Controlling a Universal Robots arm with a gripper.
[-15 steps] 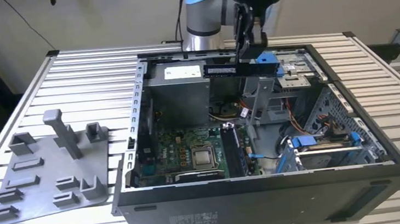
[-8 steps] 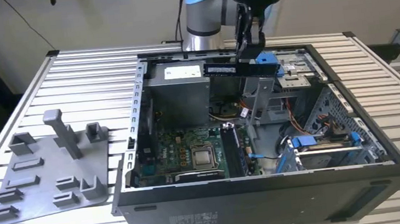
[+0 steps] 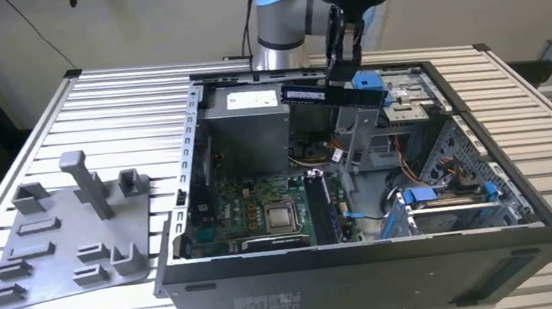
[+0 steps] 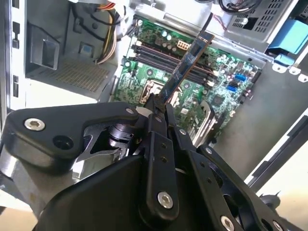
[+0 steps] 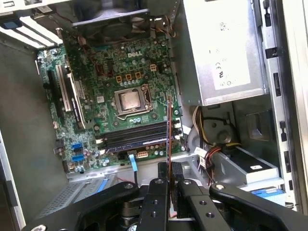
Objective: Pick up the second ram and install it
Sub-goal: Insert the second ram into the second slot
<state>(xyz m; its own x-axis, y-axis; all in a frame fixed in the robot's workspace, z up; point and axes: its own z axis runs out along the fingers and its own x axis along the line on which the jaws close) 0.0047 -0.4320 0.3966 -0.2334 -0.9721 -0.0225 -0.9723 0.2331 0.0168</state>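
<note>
The second ram point(image 3: 311, 94) is a long dark stick, held level above the open computer case point(image 3: 369, 282). My gripper point(image 3: 340, 78) is shut on it from above, over the case's far side. In both wrist views the black fingers point(image 4: 159, 144) clamp the middle part of the second ram point(image 4: 185, 67), which juts out toward the green motherboard point(image 4: 226, 91). In the first wrist view the stick point(image 5: 168, 130) shows edge-on, hanging over the dark memory slots point(image 5: 134, 134) beside the processor socket point(image 5: 130, 100).
A grey plastic tray point(image 3: 63, 255) with upright pegs lies on the slatted table at the exterior view's left. Inside the case are the grey power supply point(image 5: 224, 53), bundled cables point(image 5: 211, 144), a metal bracket point(image 3: 355, 135) and blue drive clips point(image 3: 442, 193).
</note>
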